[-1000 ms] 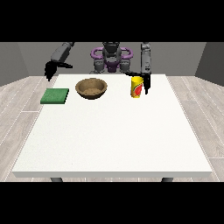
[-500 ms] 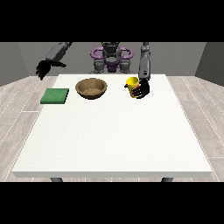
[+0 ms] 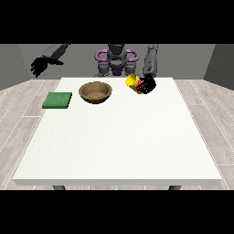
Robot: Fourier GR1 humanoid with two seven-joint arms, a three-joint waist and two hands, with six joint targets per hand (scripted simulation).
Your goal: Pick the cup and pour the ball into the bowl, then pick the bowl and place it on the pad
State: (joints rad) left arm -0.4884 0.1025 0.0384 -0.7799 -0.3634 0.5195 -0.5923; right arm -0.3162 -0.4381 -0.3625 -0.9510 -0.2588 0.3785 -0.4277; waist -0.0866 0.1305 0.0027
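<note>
White table [image 3: 119, 151]: brown wooden bowl [image 3: 95, 92]; green square pad [image 3: 57, 100]; yellow cup [image 3: 133, 82], tilted, grasped by hand at view's right [image 3: 147, 85]. Other hand [image 3: 40, 66] relaxed. Advice: bring the mouth above bowl before tipping further.

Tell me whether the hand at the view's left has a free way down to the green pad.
Probably yes: that hand hangs raised beyond the table's corner, holding nothing, and nothing lies on the green pad.

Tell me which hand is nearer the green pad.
The right hand, at the view's left, raised above and behind the green pad. The hand at the view's right holds the yellow cup beyond the bowl.
</note>
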